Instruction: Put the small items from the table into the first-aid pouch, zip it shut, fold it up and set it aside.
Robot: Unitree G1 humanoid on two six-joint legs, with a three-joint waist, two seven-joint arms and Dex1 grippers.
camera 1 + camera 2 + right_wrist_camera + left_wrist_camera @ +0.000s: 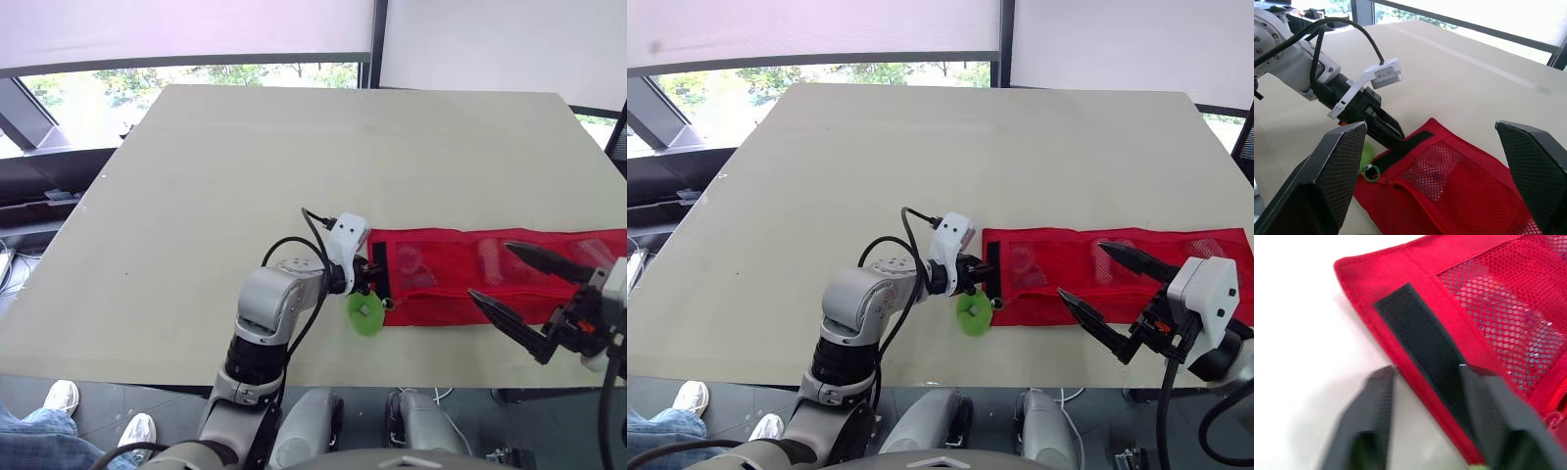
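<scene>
**Pouch lies crosswise, flap end at the left gripper**

Nearest, at the lower right of the head view: the right gripper [490, 270]. Hangs over the near long edge of the pouch [431, 264], fingers spread wide, nothing between them. Touches no fabric as far as can be judged.

Just left of that, at lower centre: a green tag [364, 313]. Sits on the table [245, 166] right against the pouch's near left corner, apparently at the end of the zip; the zip is not yet closed.

Directly behind the tag: the left gripper [370, 277]. Meets the pouch at its left short end. In the left wrist view, stands with fingers apart, one on the bare table and one over the black fastening strip [1415, 333], with the red hem between them. Not yet pinched, by the look of it.

Then the pouch itself. Lies flat and unfolded, long axis running left to right from the frame's centre to its right edge. Shows pale small items through the mesh pocket [1498, 298].

Judgement: zipping comes next. Calls for closing on the left short end and drawing the zip pull rightward along the long axis. Puts the left arm far nearer that end, and leaves the right arm to come left for the zip pull.
</scene>
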